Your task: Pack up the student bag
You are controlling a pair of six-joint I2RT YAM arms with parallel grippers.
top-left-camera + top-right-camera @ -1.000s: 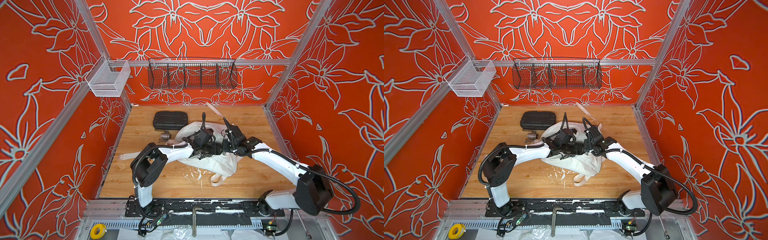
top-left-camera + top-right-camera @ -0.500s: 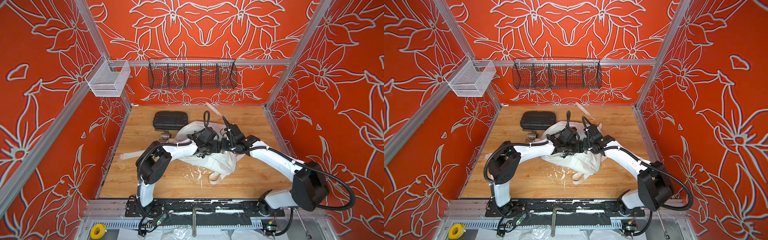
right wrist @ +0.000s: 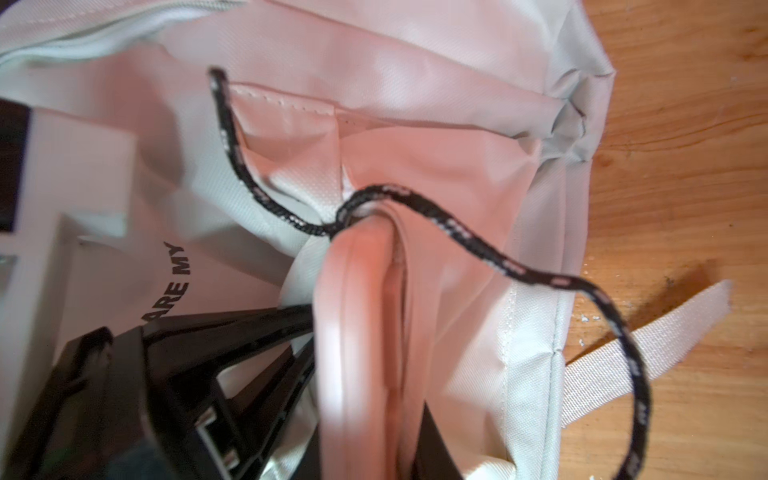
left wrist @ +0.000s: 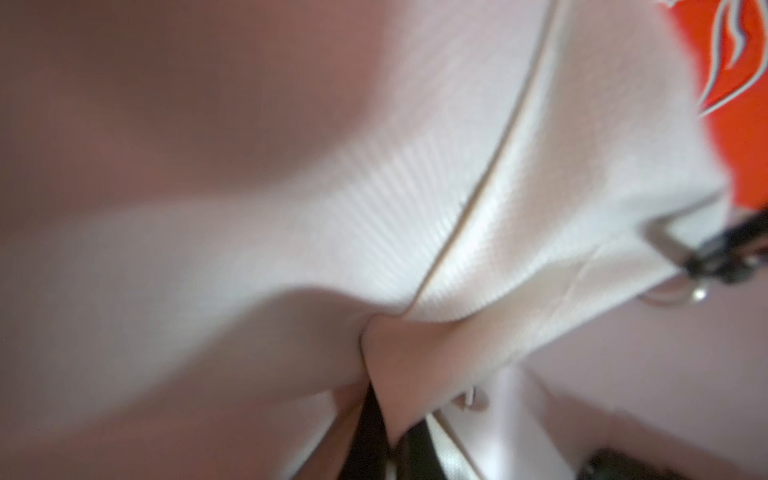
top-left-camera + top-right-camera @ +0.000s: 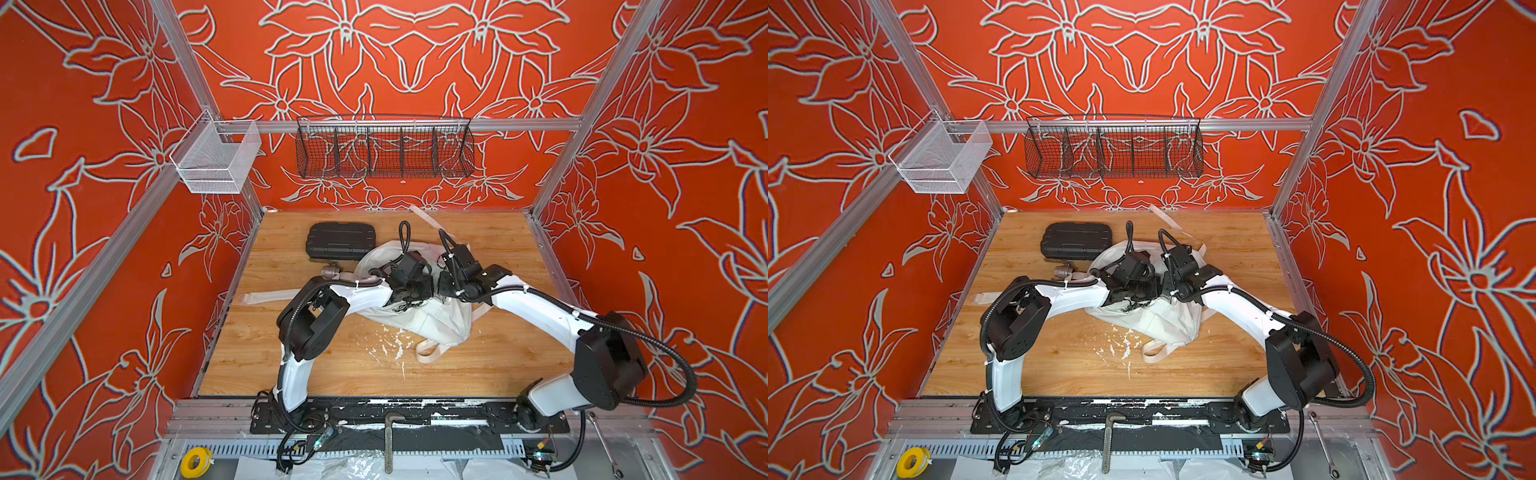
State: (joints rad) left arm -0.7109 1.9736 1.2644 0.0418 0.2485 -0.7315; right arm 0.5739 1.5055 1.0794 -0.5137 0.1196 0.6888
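The wooden worktop [image 5: 498, 365] is carrying a white backpack [image 5: 432, 322], which is lying crumpled near its middle in both top views, with a loop of strap sticking out toward the near edge. Both arms are reaching in over the backpack from either side, and their wrists are nearly meeting above it.

The left end effector [image 4: 390, 440] is sitting closed tight. In its wrist view a gathered fold of the white cloth seems to be running in between its fingers, though that picture is blurred. The right end effector [image 3: 361, 365] is standing narrow, pinching a piped edge of the backpack between its black fingers [image 3: 232, 332], beside the printed words "ARE MY".

A black case [image 5: 340, 241] is lying flat behind the backpack toward the back left, just beside it. A black cord [image 3: 457, 232] is looping past the top of the pinched fold, across the cloth and out over the wood, crossing a white strap [image 3: 681, 328].
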